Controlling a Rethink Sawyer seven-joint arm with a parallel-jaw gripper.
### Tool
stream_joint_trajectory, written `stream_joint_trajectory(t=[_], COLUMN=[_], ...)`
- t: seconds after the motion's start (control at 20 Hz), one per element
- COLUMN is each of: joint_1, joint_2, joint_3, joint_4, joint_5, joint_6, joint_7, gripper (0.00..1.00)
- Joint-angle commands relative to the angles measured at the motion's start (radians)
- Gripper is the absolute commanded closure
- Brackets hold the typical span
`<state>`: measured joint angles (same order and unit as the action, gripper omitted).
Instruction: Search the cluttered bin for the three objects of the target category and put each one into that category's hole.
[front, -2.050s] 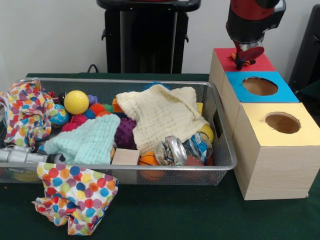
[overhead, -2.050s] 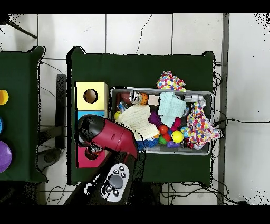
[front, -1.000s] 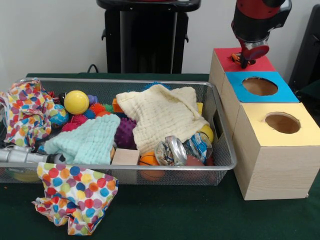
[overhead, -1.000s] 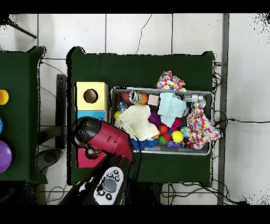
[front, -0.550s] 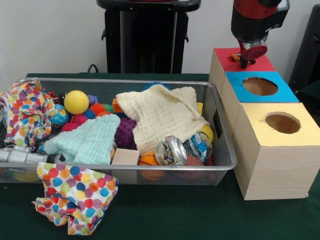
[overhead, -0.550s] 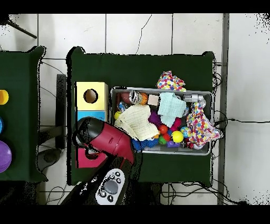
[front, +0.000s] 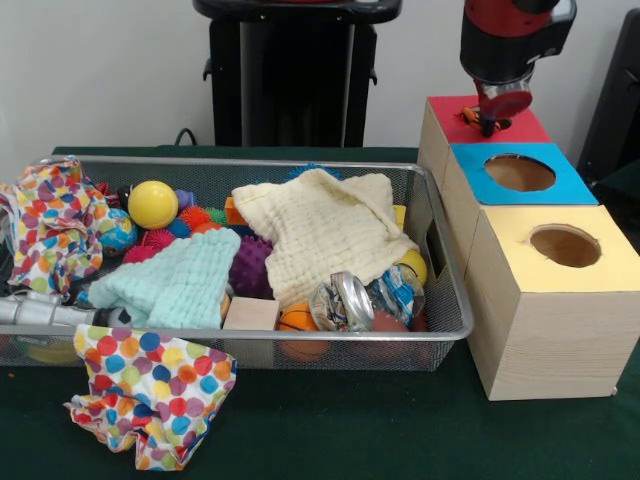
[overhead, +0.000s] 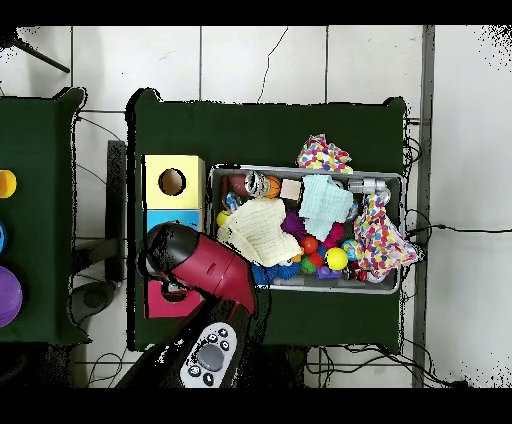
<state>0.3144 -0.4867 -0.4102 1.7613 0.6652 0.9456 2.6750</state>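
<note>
My gripper hangs just above the red-topped box, covering the spot where its hole would be. A small orange spiky thing shows right at the gripper's tip; whether it is held or resting on the box I cannot tell. In the overhead view the red arm covers the gripper and part of the red box. The wire bin holds a cream cloth, a mint cloth, a yellow ball, a purple spiky ball and several more small toys.
A blue-topped box and a yellow-topped box, each with a round hole, stand in a row in front of the red one. One polka-dot cloth lies on the table outside the bin, another drapes over the bin's left end.
The gripper has moved a little sideways above the red box and stayed at the same height. The bin's contents have not moved.
</note>
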Motion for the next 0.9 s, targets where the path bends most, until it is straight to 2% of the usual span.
stream_joint_trajectory(t=[0.05,0.25,0.55,0.75,0.9], joint_1=[-0.011,-0.047,-0.089,-0.123,-0.133], joint_2=[0.141,0.106,0.065,0.044,0.056], joint_3=[0.112,0.166,0.223,0.259,0.269], joint_4=[0.164,0.235,0.306,0.338,0.328], joint_5=[-0.023,0.014,0.030,0.020,-0.001], joint_6=[-0.286,-0.408,-0.522,-0.555,-0.545], joint_7=[0.079,0.015,-0.018,-0.030,-0.014], gripper=[1.00,1.00,1.00,1.00,1.00])
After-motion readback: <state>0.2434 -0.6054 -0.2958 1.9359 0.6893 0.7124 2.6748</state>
